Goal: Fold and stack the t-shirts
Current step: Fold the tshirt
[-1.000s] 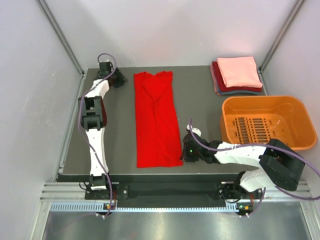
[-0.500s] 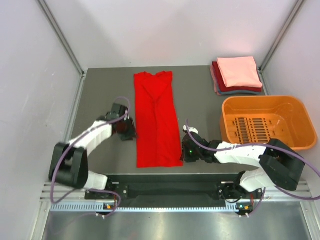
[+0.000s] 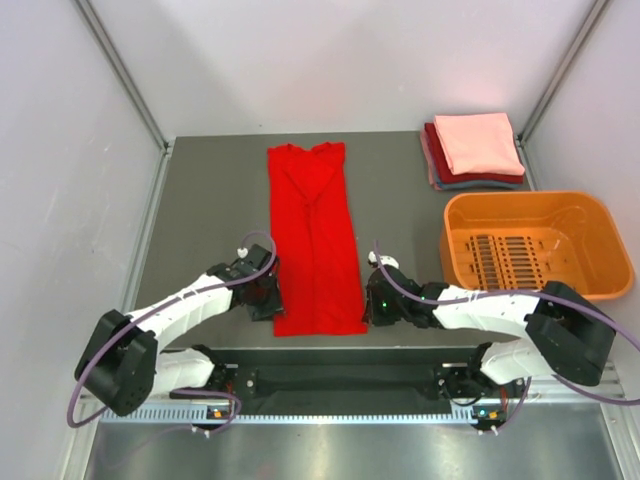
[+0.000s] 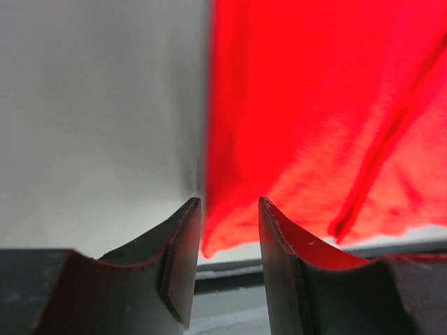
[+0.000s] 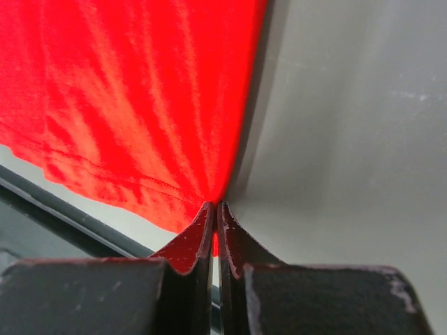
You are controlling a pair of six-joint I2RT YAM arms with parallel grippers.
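Bright red cloth t-shirt (image 3: 315, 235) flat on the dark grey desk (image 3: 215, 200), well left of the orange plastic basket (image 3: 535, 245). Already narrowed to a long strip, collar end far, hem end at the near desk edge. Stack of folded squares (image 3: 478, 148) just behind the basket, salmon-pink on top, dark red and grey-blue under. Right hand (image 3: 372, 305) at the hem corner on the basket side, jaws pressed together with a sliver of red cloth pinched between them. Left hand (image 3: 268, 297) at the hem corner away from the basket, jaws apart and straddling the corner, cloth in the gap but not clamped. Step in hand looks like: take both hem corners, fold hem up toward collar. To do it well: close left fully on its corner and catch all layers, not just the top one. Match bite depth to the right's, which looks shallow, right at the edge, so may slip. Then lift both together at equal height, keep the hem taut between hands, carry straight away from the near edge, and lay corners square on the strip's sides. No drift toward the basket, or the fold skews.
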